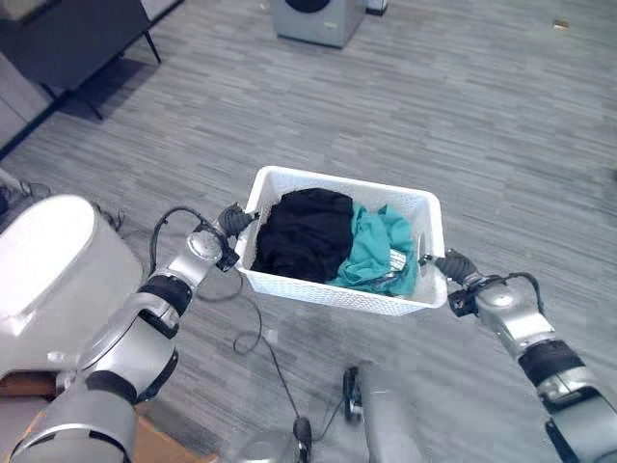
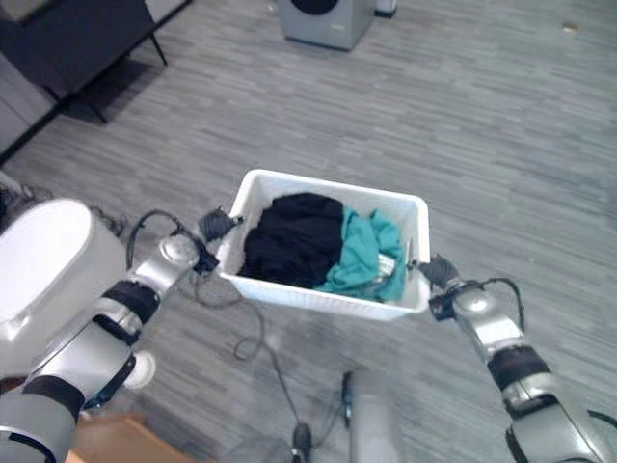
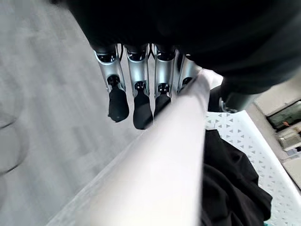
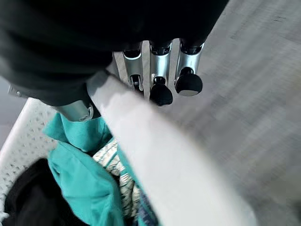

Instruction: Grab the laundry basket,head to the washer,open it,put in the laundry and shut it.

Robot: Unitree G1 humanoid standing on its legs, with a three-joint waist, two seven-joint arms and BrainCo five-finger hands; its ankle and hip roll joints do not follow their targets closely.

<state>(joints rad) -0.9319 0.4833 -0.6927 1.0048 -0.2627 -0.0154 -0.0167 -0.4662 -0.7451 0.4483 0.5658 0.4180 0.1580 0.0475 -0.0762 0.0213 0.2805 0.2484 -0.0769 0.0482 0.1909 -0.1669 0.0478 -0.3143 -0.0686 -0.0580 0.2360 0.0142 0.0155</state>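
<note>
Gripping the short ends of the white laundry basket (image 1: 339, 289), the left robot hand (image 1: 234, 220) and the right robot hand (image 1: 453, 263) carry it between them above the grey floor (image 1: 482, 125). Each wrist view shows the fingers (image 3: 136, 96) hanging down the outer side of the rim with the thumb on the inner side, so each robot hand pinches the basket's edge; the right one's fingers (image 4: 162, 77) sit the same way. Inside the basket lie a black garment (image 1: 304, 231) and a teal garment (image 1: 376, 246), with a paler patterned piece (image 4: 113, 162) tucked against the teal one. As I judge it, the grab is done and the walk is under way: the washer (image 1: 316, 19) stands well apart at the far end of the floor, door not yet opened, so approaching, opening, loading and shutting all remain. The head views give the washer, a dark cabinet (image 1: 77, 39) far left and a white rounded bin (image 1: 53, 260) beside the left arm; the wrist views give the thumb-and-finger hold and the patterned cloth, which the head views barely reveal
</note>
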